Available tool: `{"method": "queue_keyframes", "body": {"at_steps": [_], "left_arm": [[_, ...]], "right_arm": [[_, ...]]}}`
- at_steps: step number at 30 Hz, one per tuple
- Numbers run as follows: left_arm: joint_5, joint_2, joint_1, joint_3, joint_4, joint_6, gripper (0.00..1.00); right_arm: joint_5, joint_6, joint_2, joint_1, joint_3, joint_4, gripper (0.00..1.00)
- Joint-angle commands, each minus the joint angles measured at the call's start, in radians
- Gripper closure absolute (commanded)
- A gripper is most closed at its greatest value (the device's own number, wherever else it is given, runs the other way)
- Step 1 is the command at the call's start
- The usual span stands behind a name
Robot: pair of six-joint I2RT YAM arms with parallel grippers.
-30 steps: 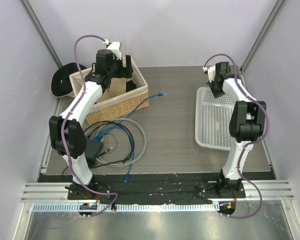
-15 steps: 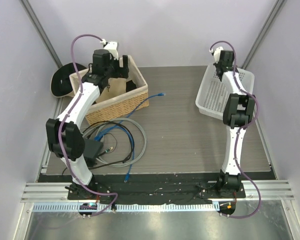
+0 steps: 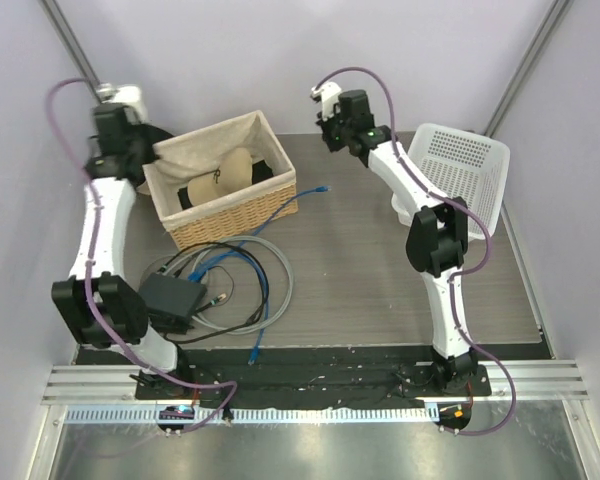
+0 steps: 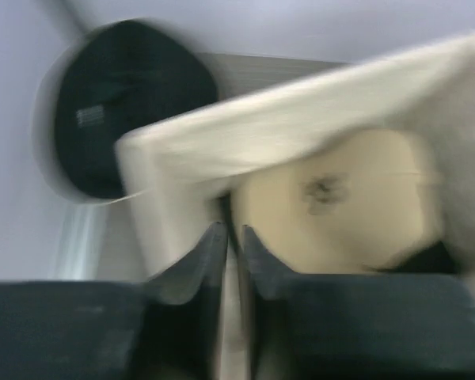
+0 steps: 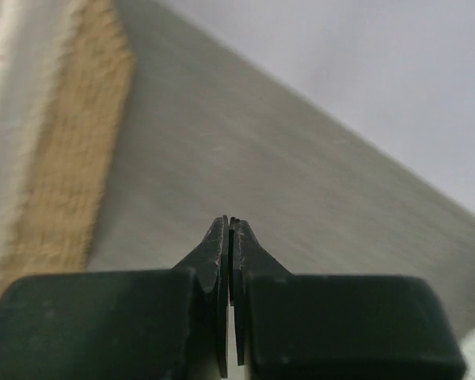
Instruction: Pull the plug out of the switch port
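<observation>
Hovering by the far-left corner of the cloth-lined woven wicker basket point(image 3: 230, 215), the left gripper point(image 4: 228, 229) has its fingers nearly together with a thin slit left. Nothing is in it, and the view is blurred. The right gripper point(image 5: 229, 226) is pinched fully closed and empty, off the basket's far-right corner.

The flat matte black rectangular switch box point(image 3: 170, 300) lies on the basket's near side, inside a loose coil of grey, blue and black cables point(image 3: 245, 252). The port and plug are too small to pick out.

Risks:
- Both claws are well apart from the box, so a long reach is needed.
- The left fingertips sit close to the cloth liner and could snag it.
- With several cables tangled together, the wrong one may get grabbed.
- The box looks light and nothing pins it, so a one-handed pull likely drags the box and coil instead of freeing the plug.
- Near-closed jaws would just push the plug.
</observation>
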Motion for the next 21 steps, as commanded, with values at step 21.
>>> {"method": "queue_keyframes", "body": {"at_steps": [21], "left_arm": [[0.135, 0.438, 0.043, 0.239, -0.231, -0.251, 1.00]], "right_arm": [[-0.019, 0.077, -0.053, 0.049, -0.031, -0.049, 0.99]]}}
